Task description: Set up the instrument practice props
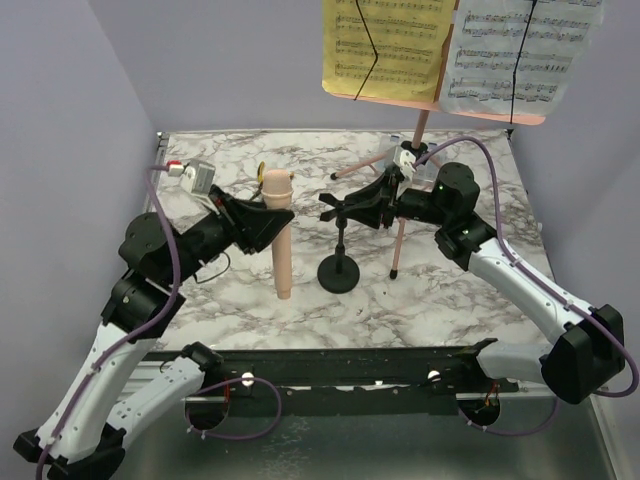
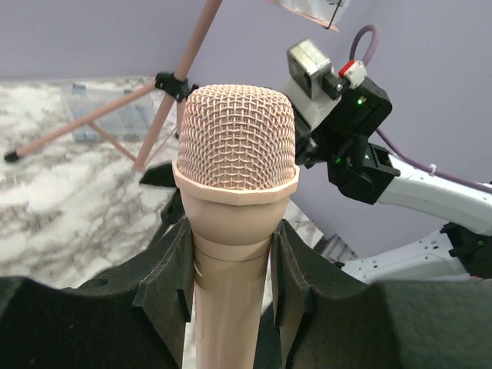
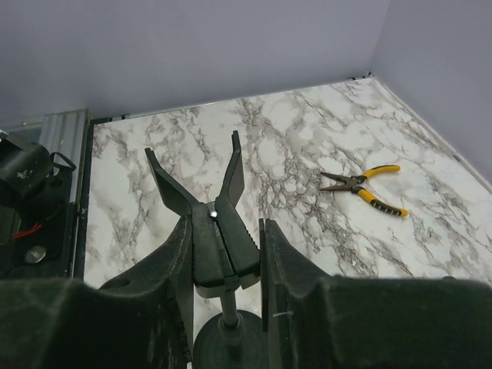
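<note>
Room: plain lavender walls enclose the table at the back and on both sides.
Surface: white marble-patterned tabletop with grey veining, and a black rail along its near edge.
Writing: printed staves of notes cover the yellow music sheet and the white music sheet. Any wording is too small to read.
Music stand: the pink tripod music stand is upright at the back right, with both sheets side by side on its desk, yellow to the left.
Mic stand: the short black mic stand is upright at mid-table on its round base, in front of the tripod legs.
Microphone: the pink-beige microphone is upright with its mesh head up, just left of the mic stand and apart from it.
Left gripper: clamped on the microphone body below the head.
Right gripper: its fingers closely flank the stand's forked clip. Both press on it.
Pliers: the yellow-handled pliers lie flat on the marble, well apart from the stands.
</note>
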Robot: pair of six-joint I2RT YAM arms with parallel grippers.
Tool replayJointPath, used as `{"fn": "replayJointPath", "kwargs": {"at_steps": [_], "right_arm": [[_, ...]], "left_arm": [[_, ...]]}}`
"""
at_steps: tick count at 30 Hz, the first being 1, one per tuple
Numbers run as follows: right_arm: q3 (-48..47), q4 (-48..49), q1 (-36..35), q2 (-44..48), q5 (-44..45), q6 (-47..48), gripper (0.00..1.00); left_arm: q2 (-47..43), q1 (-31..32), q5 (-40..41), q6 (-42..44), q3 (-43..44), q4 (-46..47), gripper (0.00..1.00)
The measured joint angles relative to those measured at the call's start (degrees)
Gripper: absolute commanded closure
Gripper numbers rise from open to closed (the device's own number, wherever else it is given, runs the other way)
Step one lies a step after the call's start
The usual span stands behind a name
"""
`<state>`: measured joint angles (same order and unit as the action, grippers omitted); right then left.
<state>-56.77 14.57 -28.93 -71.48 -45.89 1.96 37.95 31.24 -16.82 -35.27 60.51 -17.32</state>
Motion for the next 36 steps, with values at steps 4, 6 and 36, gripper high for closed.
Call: {"fn": "replayJointPath", "kwargs": {"at_steps": [4,6,36], "right_arm": [[0.8,1.9,0.0,-0.1,-0.3,-0.6,1.0],[1.0,2.6,0.0,-0.2,-0.6,-1.2,1.0],[1.9,6.0,0.0,-0.9,-1.4,-5.5,1.0]], "left_arm": [[8.4,0.0,-3.4,8.5,5.7,5.3,1.0],[11.7,0.0,-4.7,12.4,7.3,7.6,1.0],[26.3,1.5,-14.8,26.3,-2.2,39.5,1.0]]}}
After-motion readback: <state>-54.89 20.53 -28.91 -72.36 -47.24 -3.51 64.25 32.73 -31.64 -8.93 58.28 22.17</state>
